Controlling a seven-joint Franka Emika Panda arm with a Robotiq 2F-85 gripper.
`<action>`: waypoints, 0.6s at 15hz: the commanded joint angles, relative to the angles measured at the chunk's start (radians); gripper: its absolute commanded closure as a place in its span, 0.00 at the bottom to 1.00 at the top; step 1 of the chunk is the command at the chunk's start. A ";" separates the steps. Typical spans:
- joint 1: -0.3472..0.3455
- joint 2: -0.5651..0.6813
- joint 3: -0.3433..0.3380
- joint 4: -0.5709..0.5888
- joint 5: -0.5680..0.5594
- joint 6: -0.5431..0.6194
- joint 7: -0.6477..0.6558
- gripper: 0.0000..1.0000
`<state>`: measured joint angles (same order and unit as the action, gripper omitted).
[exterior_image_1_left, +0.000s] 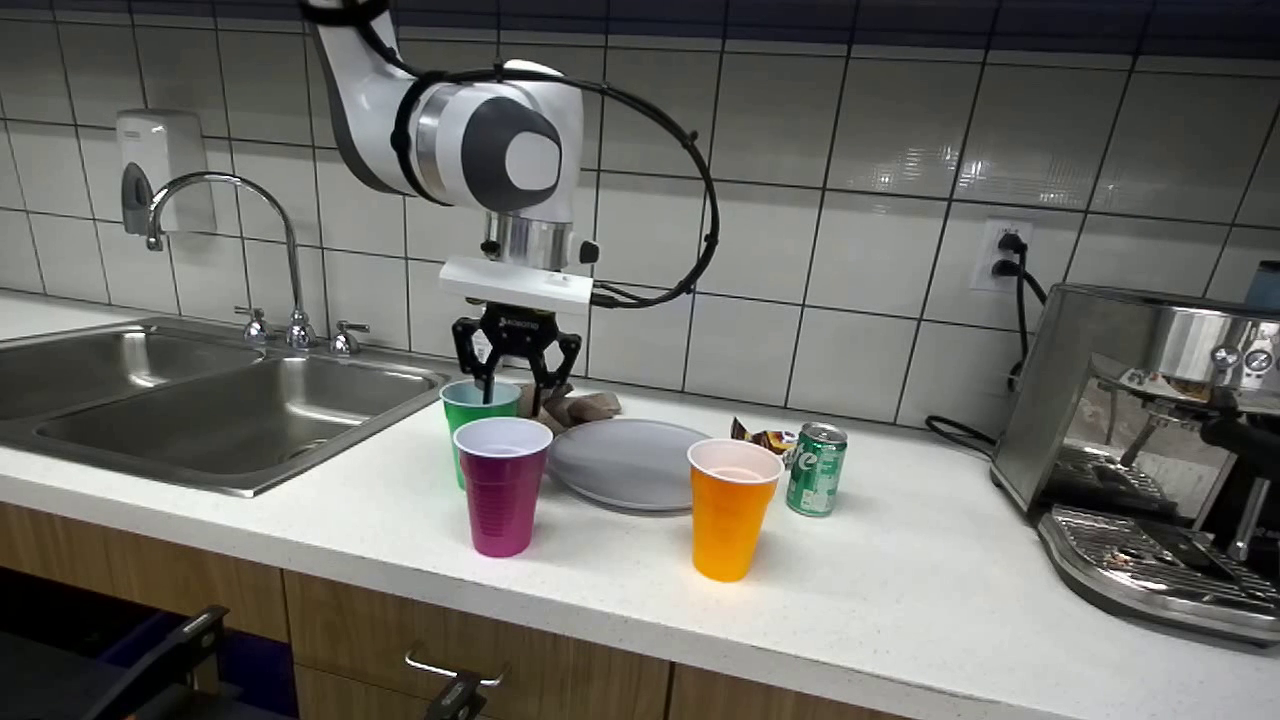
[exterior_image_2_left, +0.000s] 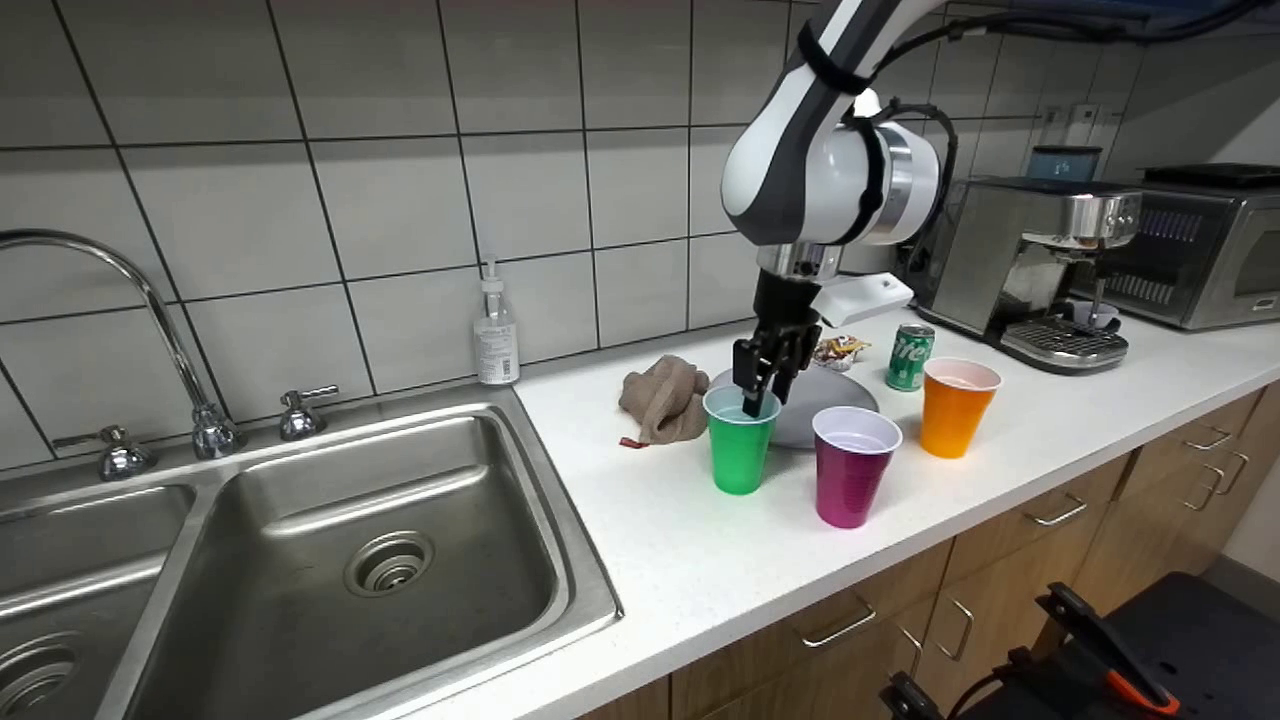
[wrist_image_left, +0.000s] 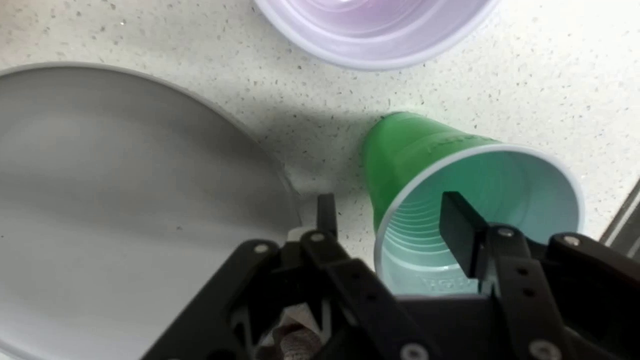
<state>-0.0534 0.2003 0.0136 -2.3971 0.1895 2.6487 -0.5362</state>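
The green cup (exterior_image_2_left: 738, 460) stands upright on the white counter. My gripper (wrist_image_left: 389, 205) straddles the cup's wall from above: one finger (wrist_image_left: 462, 230) reaches down inside the cup, while the opposite finger (wrist_image_left: 327, 215) hangs outside, on the grey plate's side. In the wrist view a gap shows between the pads and the wall, so the jaws are parted and grip nothing. Close by are the grey plate (wrist_image_left: 125, 175) and the purple cup (exterior_image_1_left: 502, 505), which partly covers the green cup (exterior_image_1_left: 480, 412) in an exterior view. The gripper (exterior_image_1_left: 512, 402) hides part of the rim.
An orange cup (exterior_image_1_left: 730, 520), a green soda can (exterior_image_1_left: 817, 470) and a snack wrapper (exterior_image_2_left: 838, 350) sit past the plate. Behind the green cup lies a brown cloth (exterior_image_2_left: 668, 395). A double sink (exterior_image_2_left: 575, 560) with a faucet (exterior_image_1_left: 290, 250) is at one end, a coffee machine (exterior_image_1_left: 1060, 400) at the opposite end.
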 joint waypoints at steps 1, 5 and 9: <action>-0.014 0.006 0.020 0.011 -0.022 0.006 0.030 0.73; -0.016 0.008 0.019 0.011 -0.021 0.002 0.028 1.00; -0.026 0.001 0.034 0.013 0.011 -0.022 -0.003 0.99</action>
<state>-0.0537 0.2050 0.0169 -2.3967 0.1895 2.6486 -0.5356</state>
